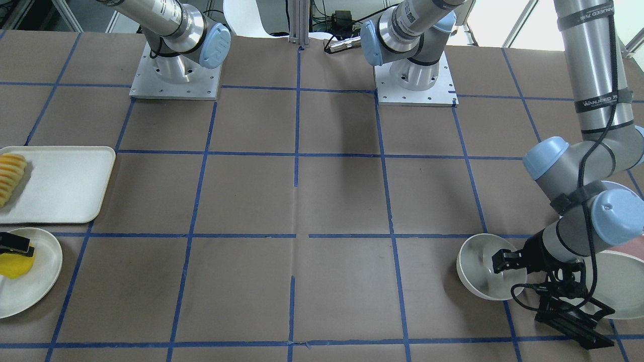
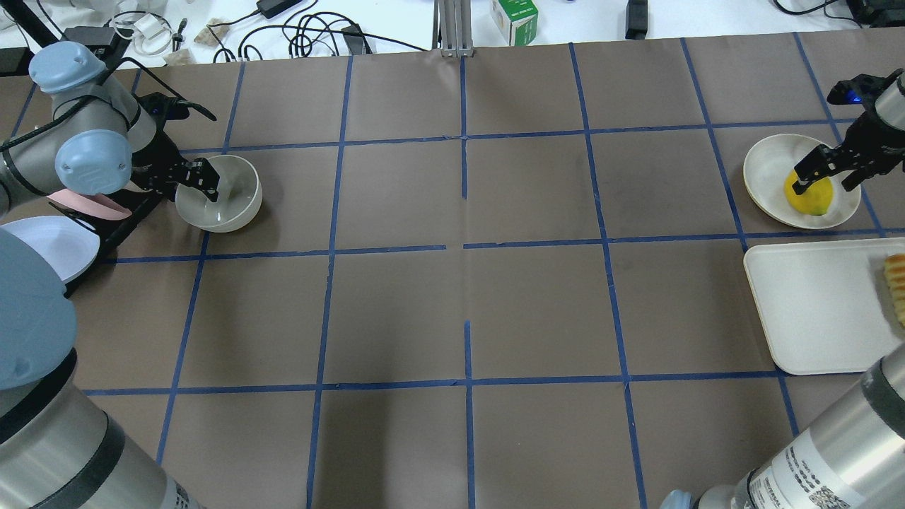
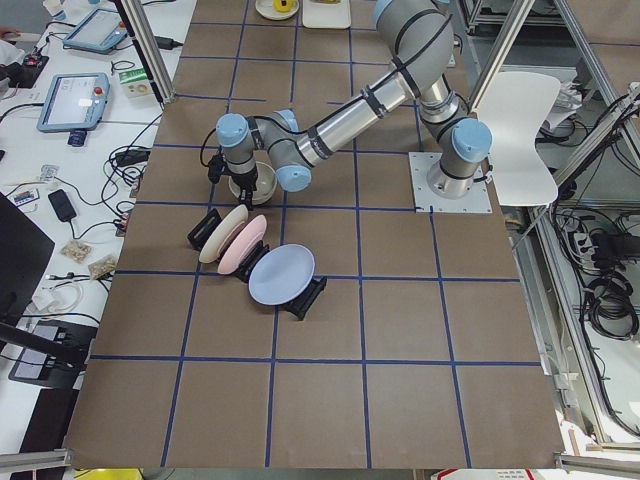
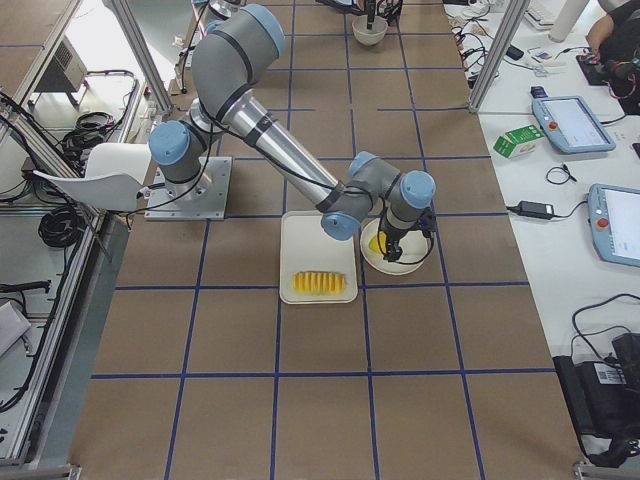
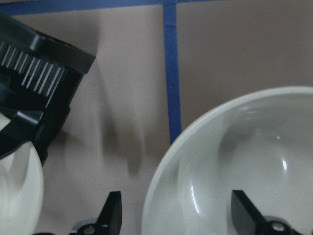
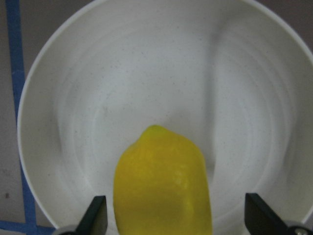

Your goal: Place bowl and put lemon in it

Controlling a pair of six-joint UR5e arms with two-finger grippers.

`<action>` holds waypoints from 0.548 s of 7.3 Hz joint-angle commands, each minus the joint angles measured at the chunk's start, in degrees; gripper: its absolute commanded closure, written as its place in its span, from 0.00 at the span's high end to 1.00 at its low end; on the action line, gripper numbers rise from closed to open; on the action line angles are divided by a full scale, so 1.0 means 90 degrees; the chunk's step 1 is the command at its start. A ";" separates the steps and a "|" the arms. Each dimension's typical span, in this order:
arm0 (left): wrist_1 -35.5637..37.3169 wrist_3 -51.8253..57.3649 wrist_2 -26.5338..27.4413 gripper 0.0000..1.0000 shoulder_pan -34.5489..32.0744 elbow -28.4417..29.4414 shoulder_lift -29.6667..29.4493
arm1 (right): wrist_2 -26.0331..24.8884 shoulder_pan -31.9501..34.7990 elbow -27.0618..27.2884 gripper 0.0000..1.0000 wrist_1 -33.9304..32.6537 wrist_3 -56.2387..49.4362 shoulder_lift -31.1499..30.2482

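Off-white round bowl (image 2: 244, 206), upper left overhead, has left gripper (image 2: 208, 187) spread astride its rim; right gripper (image 2: 824, 178) spread around yellow oval lemon (image 2: 808, 199); black strap (image 1: 601, 103) reads WANJEED.

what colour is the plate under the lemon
Off-white, faintly speckled. The plate under the lemon shows best in the right wrist view.

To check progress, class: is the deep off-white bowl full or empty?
Empty. The bowl holds no food, as the left wrist view shows; the lemon lies on a plate across the table.
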 commanded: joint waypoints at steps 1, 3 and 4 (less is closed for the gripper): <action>0.0001 0.0003 -0.0191 0.12 0.0000 0.0010 -0.0034 | 0.0003 0.0031 0.0005 0.86 -0.0118 -0.0001 0.0063; -0.0008 0.0003 -0.0162 0.01 0.0010 0.0039 0.0043 | 0.0129 0.0040 0.0005 0.28 -0.0187 -0.0059 0.0121; -0.0076 0.0003 -0.0152 0.00 0.0010 0.0126 0.0083 | 0.0130 0.0040 0.0005 0.28 -0.0187 -0.0060 0.0112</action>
